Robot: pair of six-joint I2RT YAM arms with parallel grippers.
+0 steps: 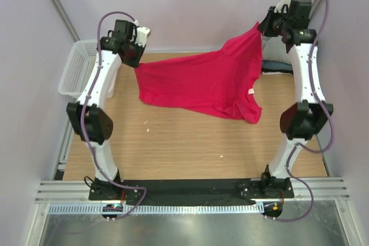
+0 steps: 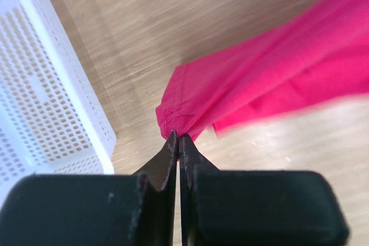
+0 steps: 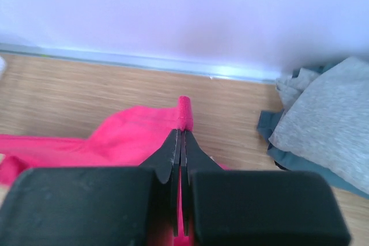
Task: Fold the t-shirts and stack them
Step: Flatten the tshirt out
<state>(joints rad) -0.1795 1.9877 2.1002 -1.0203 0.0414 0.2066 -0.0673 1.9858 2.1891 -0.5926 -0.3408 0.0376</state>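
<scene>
Top external view is showing the pink shirt [image 1: 199, 82] hanging stretched between the two arms above the tabletop [image 1: 173, 148]; the left pincer [image 1: 136, 64] is gripping one corner at the far left, just beside the basket [image 1: 78, 70]; the right pincer [image 1: 264, 27] is gripping another corner higher up at the far right, close to the wall [image 1: 184, 4]; both are clamped tight on cloth, fingers meeting with only fabric between them. The shirt's upper edge is slanting upward from the left hold to the right hold; its lower edge is sagging, and the bunched part by the collar label is drooping lowest at the right, though I cannot tell whether it is touching the wood. Bare wood is stretching across the near half of the tabletop, in front of the shirt and between the arms; the basket is sitting at the far left corner; by the right edge a grey shirt [image 3: 328, 119] is lying on a dark shirt [image 3: 266, 126], both near the right pincer but apart from the pink cloth; the left wrist view is showing the basket's mesh side standing near the held corner, not touching it.
</scene>
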